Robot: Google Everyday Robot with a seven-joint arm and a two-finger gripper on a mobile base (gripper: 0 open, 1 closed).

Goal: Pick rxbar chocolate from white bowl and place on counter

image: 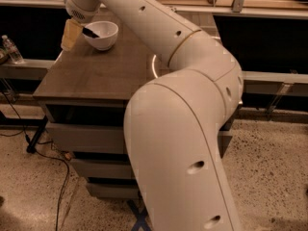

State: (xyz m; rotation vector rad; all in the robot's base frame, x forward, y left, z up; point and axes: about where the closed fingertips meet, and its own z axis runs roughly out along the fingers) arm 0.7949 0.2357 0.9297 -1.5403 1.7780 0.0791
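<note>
Rxbar chocolate: a dark bar lay across the left rim of the white bowl, one end inside it.
White bowl: stood upright near the far left corner of the counter.
Gripper: hung just left of the bowl, close to the bar's outer end; whether it was open or closed could not be told.
Arm: filled the foreground and hid the counter's right side.
Water bottle: stood well off to the left.

Loose cables are trailing across a speckled floor marked with blue tape, suggesting a robot test lab. The gripper is hovering at the far left corner of the counter.
</note>
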